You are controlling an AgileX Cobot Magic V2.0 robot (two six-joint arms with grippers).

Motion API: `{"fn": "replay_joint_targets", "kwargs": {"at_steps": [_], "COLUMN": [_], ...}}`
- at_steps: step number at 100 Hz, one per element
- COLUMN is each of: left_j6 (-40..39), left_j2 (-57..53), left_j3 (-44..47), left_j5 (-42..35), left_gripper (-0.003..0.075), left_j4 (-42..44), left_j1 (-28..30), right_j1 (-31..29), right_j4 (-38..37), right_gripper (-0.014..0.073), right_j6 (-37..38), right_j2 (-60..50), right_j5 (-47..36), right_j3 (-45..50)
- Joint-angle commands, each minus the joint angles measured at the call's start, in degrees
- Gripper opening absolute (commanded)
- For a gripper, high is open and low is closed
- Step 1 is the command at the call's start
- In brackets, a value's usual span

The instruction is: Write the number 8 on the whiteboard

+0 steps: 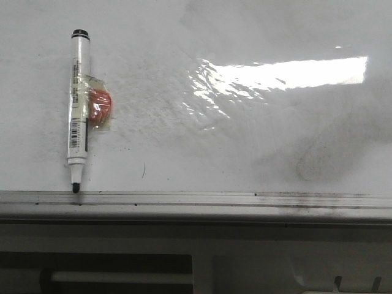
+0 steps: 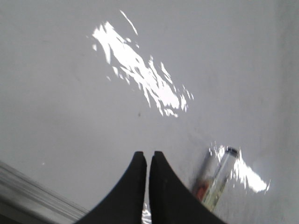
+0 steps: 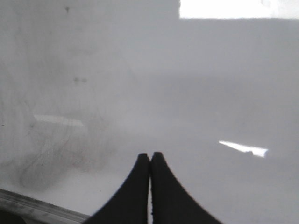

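The whiteboard [image 1: 245, 135] is glossy white with grey smudges and fills most of the front view. No number 8 shows on it; only small black ticks. A white marker [image 1: 78, 110] with a black tip lies on the board at the left, tip toward the silver rail [image 1: 184, 199], with an orange piece [image 1: 101, 109] taped to its side. The marker also shows in the left wrist view [image 2: 219, 179], beside my left gripper [image 2: 145, 155], which is shut and empty. My right gripper [image 3: 150, 155] is shut and empty above the bare board. Neither gripper shows in the front view.
A bright light reflection [image 1: 288, 73] lies on the board's right half. A grey smudged patch [image 1: 312, 162] sits at the lower right. Below the rail is a dark grey frame with a dark slot [image 1: 98, 272].
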Motion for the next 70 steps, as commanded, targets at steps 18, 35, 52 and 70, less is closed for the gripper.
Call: {"fn": "replay_joint_targets", "kwargs": {"at_steps": [18,35,52,70], "left_j6": [13.5,17.8,21.5,21.5], "left_j2": [16.3,23.7,31.1,38.4], "left_j3": [-15.4,-18.2,-18.3,-18.3], "left_j5": [14.8,14.7,12.1,4.2], "left_gripper": [0.0291,0.0391,0.0332,0.0332], "left_j4": [13.1,11.9,8.4,4.9], "left_j1": [-0.1,-5.4,-11.5,-19.5], "right_j1": [0.1,0.1,0.1,0.1], "right_j4": [-1.5,0.2,1.5,1.5], "right_gripper": [0.0104,0.0430,0.0447,0.0447], "right_j6": [-0.1,-0.1,-0.1,-0.1], "right_j2": [9.2,11.3,11.3,11.3], "right_j5": [-0.9,-0.9,-1.3,-1.3], "right_j3": [-10.6,-11.5,-11.5,-11.5]}}
